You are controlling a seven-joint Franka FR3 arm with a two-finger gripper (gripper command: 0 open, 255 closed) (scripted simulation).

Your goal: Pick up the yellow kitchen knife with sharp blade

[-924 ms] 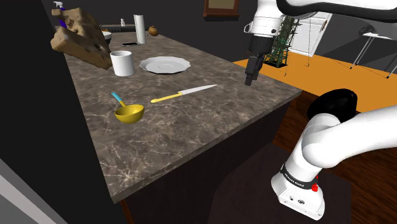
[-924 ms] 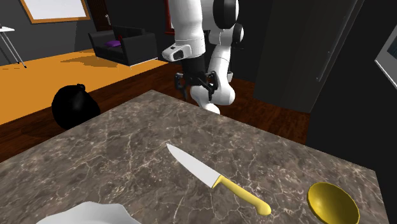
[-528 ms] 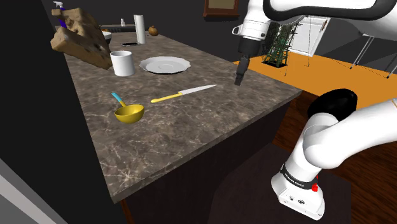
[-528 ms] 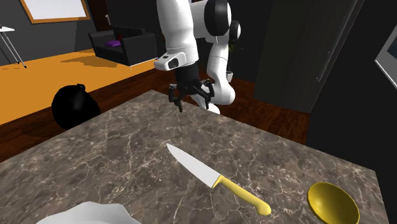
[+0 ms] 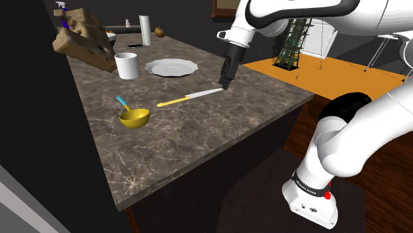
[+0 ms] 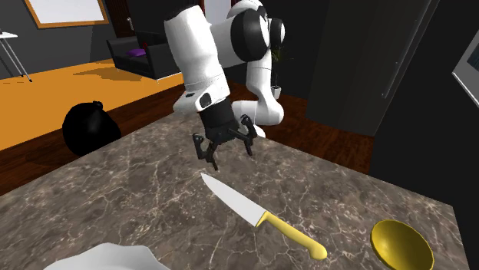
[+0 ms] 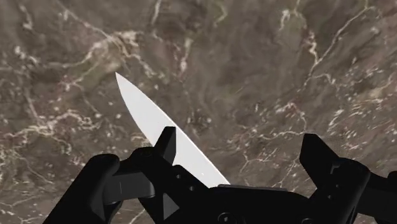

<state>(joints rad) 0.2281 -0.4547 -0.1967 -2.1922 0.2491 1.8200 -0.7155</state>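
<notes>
My hand (image 6: 229, 151) spread wide, empty; above knife (image 6: 259, 217) blade tip, frame centre; knife flat on surface (image 6: 130, 192)

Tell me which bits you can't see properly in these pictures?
- Wrist view: the knife handle is hidden behind the open claw.
- Second exterior view: the plate and the yellow bowl are cut off by the bottom edge.
- Shoulder view: the small round thing at the counter's far end is too small to name.
</notes>
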